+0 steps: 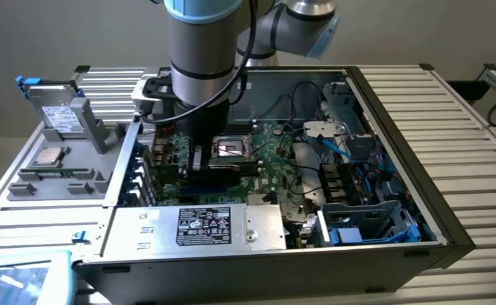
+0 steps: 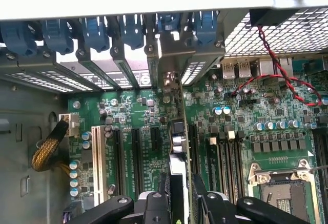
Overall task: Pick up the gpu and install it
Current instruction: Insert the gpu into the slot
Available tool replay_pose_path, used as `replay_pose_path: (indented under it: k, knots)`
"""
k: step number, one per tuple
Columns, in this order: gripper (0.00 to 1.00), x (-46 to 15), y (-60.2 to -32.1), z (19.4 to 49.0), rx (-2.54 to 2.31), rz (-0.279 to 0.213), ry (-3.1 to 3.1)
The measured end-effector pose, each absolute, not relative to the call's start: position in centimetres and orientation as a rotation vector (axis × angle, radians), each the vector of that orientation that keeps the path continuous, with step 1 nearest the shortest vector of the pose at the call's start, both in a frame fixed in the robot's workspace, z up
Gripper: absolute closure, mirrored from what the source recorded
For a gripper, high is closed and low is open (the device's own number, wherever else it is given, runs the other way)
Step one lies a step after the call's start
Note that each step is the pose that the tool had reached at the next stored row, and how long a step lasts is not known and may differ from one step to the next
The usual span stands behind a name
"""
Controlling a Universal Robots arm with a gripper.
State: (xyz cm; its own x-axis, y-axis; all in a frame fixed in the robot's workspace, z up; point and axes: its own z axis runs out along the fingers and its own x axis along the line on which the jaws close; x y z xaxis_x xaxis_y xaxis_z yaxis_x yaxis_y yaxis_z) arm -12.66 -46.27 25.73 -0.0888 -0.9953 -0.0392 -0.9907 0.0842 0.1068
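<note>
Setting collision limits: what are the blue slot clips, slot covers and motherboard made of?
Blue slot clips: likely moulded plastic, uniform glossy blue. Slot covers: probably sheet metal, grey and perforated. Motherboard: green lacquered circuit-board laminate, soldered parts on it.

Thin graphics card [image 2: 177, 137], seen edge-on, standing upright on its long edge over the green motherboard [image 2: 128, 116] among the black slots, metal end bracket toward the rear openings of the case [image 2: 31, 131], near end clamped in the gripper [image 2: 177, 196]. Seated or not: cannot tell.
</note>
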Motion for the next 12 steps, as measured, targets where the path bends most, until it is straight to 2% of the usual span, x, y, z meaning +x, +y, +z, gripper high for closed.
replay_pose_path:
  k: [12]
  knots:
    - [0.72,-12.7,-46.3,24.6,2.089,-0.165,-2.28]
